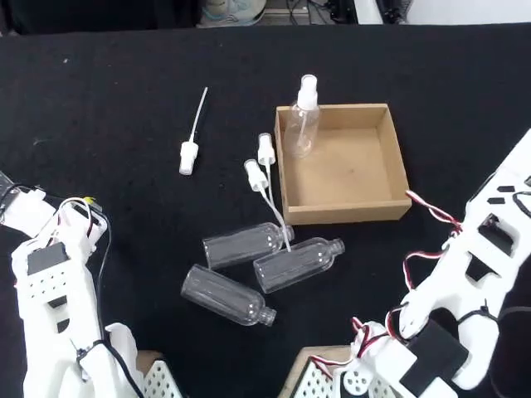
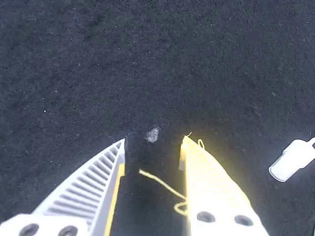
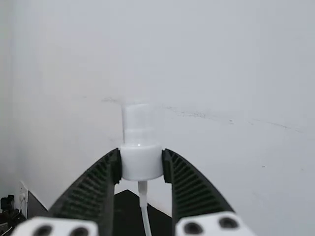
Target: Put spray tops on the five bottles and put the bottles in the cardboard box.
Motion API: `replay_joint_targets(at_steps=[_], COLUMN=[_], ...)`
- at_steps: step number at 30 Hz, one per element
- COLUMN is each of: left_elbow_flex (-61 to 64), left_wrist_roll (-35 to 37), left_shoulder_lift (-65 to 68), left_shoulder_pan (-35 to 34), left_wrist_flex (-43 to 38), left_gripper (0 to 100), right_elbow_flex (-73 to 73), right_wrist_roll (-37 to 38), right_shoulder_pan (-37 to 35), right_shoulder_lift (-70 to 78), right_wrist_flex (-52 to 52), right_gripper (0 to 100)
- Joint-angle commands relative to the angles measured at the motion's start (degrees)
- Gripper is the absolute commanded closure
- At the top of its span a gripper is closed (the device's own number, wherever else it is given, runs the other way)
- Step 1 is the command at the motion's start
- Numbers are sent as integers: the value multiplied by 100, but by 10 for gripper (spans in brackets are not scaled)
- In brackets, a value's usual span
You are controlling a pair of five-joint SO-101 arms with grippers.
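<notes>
A cardboard box [image 1: 397, 170] sits right of centre, and one clear bottle with a spray top [image 1: 304, 123] stands in its far left corner. Three open clear bottles [image 1: 246, 245] [image 1: 299, 264] [image 1: 228, 295] lie in front of the box. Three loose spray tops [image 1: 189, 156] [image 1: 265, 149] [image 1: 255, 175] lie left of it. My left gripper [image 2: 152, 150] is open low over bare cloth, with a spray top [image 2: 293, 160] off to one side. My right gripper [image 3: 141, 162] is shut on a white spray top [image 3: 141, 135], raised and facing a white wall.
Black cloth [image 1: 108, 91] covers the table. The left arm [image 1: 50, 282] stands at the near left and the right arm [image 1: 473, 282] at the near right. Two white ribbed parts [image 1: 159, 381] [image 1: 319, 381] sit at the front edge.
</notes>
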Motion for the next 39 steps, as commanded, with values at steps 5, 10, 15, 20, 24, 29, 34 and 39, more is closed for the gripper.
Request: replay_joint_targets(at_steps=[5, 10, 15, 20, 24, 29, 34, 39], left_elbow_flex=[-330, -330, -330, -330, -330, -330, -330, -321], left_wrist_roll=[26, 26, 35, 35, 35, 35, 26, 26], left_shoulder_lift=[-114, -114, -114, -114, -114, -114, -114, -114], left_shoulder_pan=[-22, -22, -13, -13, -13, -13, -13, -13], left_wrist_flex=[9, 9, 0, 0, 0, 0, 0, 0], left_gripper=[818, 818, 818, 818, 818, 818, 818, 818], right_elbow_flex=[-145, 154, 857, 1130, 1226, 1314, 1437, 1385], right_wrist_roll=[44, 281, 360, 369, 387, 352, 360, 352], right_shoulder_pan=[-79, -114, -264, -308, -273, -185, -141, 26], right_shoulder_lift=[743, 1112, 1121, 1174, 1182, 1182, 1182, 1182], right_wrist_flex=[-1116, -1916, -2611, -2593, -2593, -2593, -2585, -2418], right_gripper=[984, 982, 980, 980, 981, 980, 979, 979])
